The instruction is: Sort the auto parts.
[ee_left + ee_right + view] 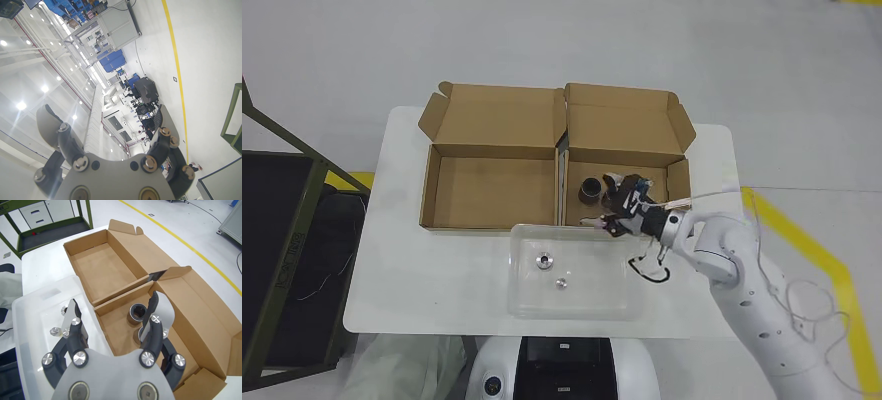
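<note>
Overhead, a white table (402,250) carries two open cardboard boxes side by side along its far half: the left box (428,190) and the right box (627,157), their lids folded back away from the robot. A clear plastic bin (517,290) sits just near of them, its far rim close against both boxes. The right gripper (610,203) hangs over the near wall of the right box, where box and bin meet; seen from its own wrist, the right gripper (114,303) has its fingers spread wide with nothing between them. Inside the right box (189,306), toward its left end, a black ring-shaped part (137,313) stands on the floor, also seen from above (589,187); a second round part (137,334) stands just to the right of it, partly hidden behind one finger. Two small metal parts rest on the bin floor, left of centre: one (542,262) farther, one (561,282) nearer. The left gripper (103,109) points about level, out across the room, fingers spread apart and holding nothing.
</note>
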`<state>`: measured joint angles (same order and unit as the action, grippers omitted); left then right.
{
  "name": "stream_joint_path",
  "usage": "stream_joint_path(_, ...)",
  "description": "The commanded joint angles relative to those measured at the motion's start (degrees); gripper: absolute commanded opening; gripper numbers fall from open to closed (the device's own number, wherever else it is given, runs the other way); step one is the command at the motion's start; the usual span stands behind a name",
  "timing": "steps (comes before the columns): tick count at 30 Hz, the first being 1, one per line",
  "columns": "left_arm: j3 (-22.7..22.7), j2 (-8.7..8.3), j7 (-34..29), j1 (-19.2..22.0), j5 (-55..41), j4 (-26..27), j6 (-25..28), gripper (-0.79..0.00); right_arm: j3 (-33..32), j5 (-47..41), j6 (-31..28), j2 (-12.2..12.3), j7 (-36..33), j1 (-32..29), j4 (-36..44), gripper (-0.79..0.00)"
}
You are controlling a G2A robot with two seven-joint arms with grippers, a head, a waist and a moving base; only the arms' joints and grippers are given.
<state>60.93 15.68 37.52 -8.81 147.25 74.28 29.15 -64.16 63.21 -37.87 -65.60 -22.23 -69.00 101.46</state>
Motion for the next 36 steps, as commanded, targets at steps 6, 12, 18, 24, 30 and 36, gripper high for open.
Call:
stream_joint_path(6,0.0,0.0,0.0,0.0,0.0,0.0,0.0,0.0,3.6,1.7,-2.8,0.0,-2.4,-0.9,3.7,-0.089)
stream_joint_path(12,0.0,0.0,0.0,0.0,0.0,0.0,0.0,0.0,7.5,4.3,-5.0,-0.2,-4.7,-0.2,5.0,-0.092)
stream_joint_path(18,0.0,0.0,0.0,0.0,0.0,0.0,0.0,0.0,9.5,6.5,-6.2,-0.2,-4.8,-0.2,4.9,-0.123)
stream_joint_path(24,0.0,0.0,0.0,0.0,0.0,0.0,0.0,0.0,10.1,9.3,-8.1,0.3,-5.0,-2.0,5.1,-0.117)
stream_joint_path(30,0.0,0.0,0.0,0.0,0.0,0.0,0.0,0.0,10.5,12.5,-8.9,0.8,-4.8,-3.1,4.3,-0.132)
stream_joint_path(36,0.0,0.0,0.0,0.0,0.0,0.0,0.0,0.0,12.0,16.0,-9.3,0.9,-4.6,-3.3,3.0,-0.132)
